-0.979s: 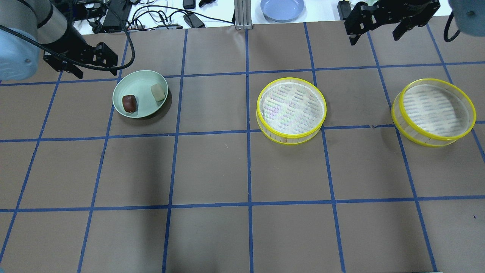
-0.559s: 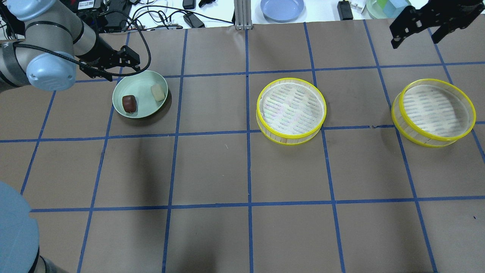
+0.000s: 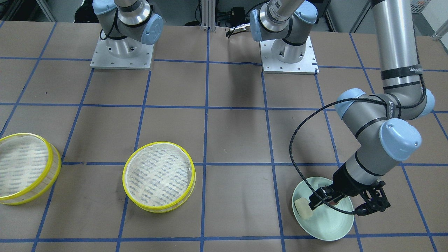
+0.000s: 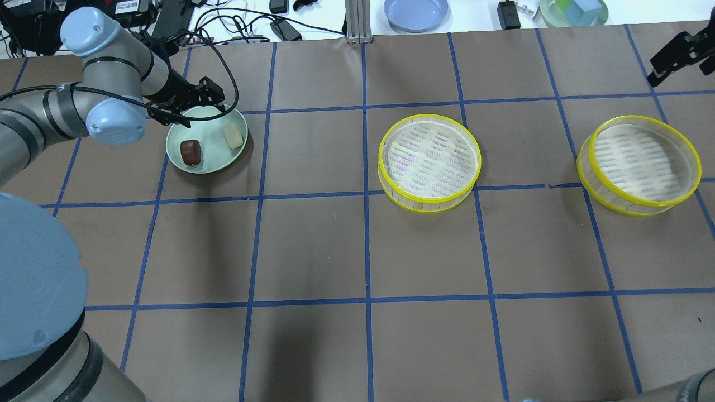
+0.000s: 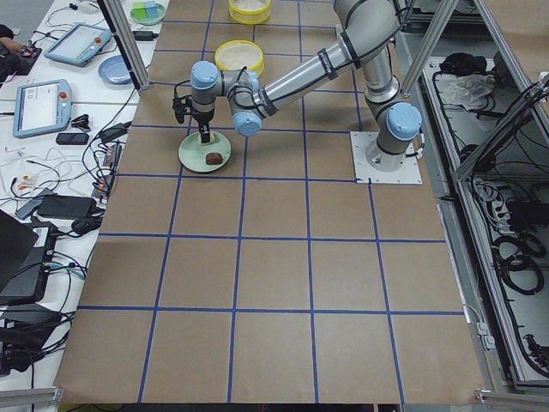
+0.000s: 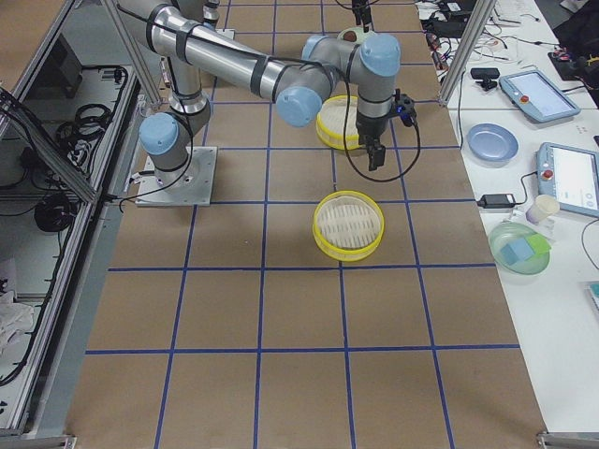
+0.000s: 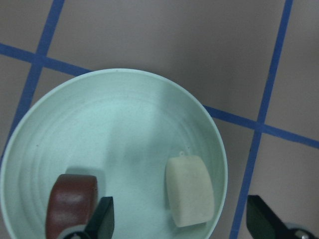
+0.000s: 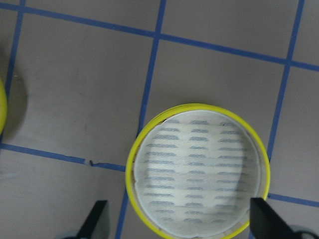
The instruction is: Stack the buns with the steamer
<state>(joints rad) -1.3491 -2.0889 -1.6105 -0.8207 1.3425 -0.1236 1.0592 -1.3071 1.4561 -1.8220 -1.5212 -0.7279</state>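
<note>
With the left gripper held wide apart above the plate, in which the white bun and the brown bun are lying apart, the brown bun may be struck by one jaw if the white one is approached straight down.

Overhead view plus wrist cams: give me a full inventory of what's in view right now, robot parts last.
Cream-white bun: one, in the plate's right part.
Reddish-brown bun: one, same plate, apart from the cream one.
Plate: one, pale green, table's left.
Middle steamer basket: one, yellow-rimmed, empty, mid-table.
Right steamer basket: one, yellow-rimmed, empty, table's right.
Blue plate: one, beyond the far edge.
Green dish: one, holds a blue block, beyond the far edge.
Table: brown, blue tape grid.
Left gripper: open, over the plate.
Right gripper: open, above the right basket.
</note>
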